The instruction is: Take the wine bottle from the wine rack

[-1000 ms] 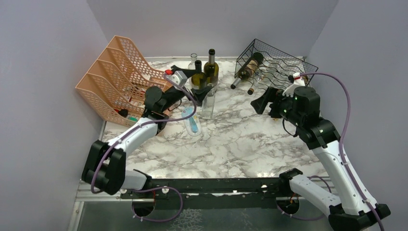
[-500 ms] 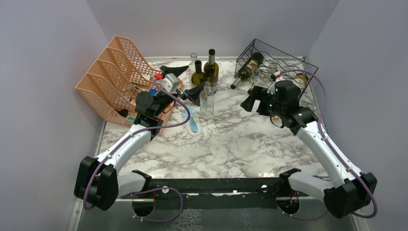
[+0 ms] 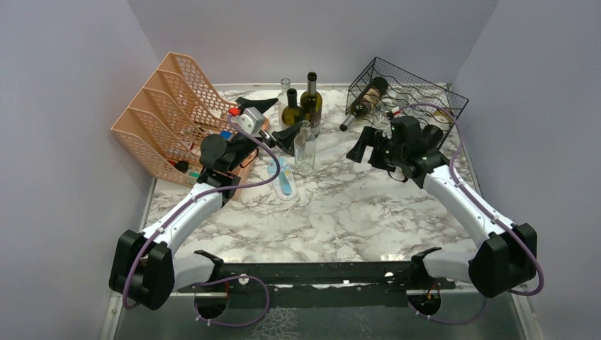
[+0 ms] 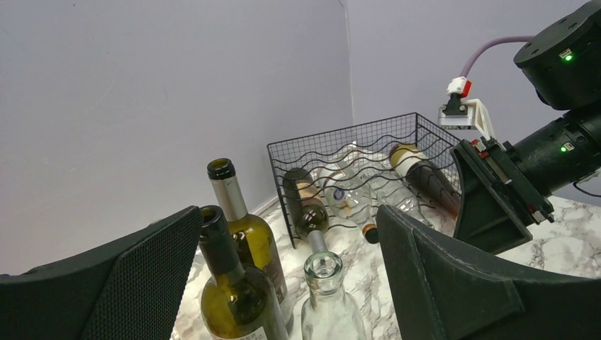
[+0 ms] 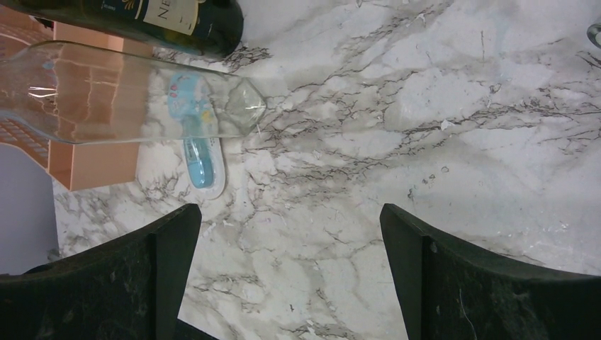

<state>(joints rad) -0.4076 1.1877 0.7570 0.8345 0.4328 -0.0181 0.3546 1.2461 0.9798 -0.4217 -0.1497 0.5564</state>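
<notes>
Two grippers gape wide, both empty. Left of the wine rack [image 3: 419, 83], the left gripper [image 3: 272, 119] faces upright bottles [image 3: 310, 103]. The wine bottle [image 3: 366, 98] lies at the rack's left end, neck poking out; the right gripper [image 3: 367, 147] hovers just before the rack.

The top camera looked down from high behind the near edge, taking in the whole marble surface [image 3: 354, 212]. The left wrist camera faced level across it toward the wine rack [image 4: 354, 152]. The right wrist camera, rolled sideways, looked closely down at the surface. Both wrist views shared the clear glass bottle [image 4: 327, 312].
</notes>
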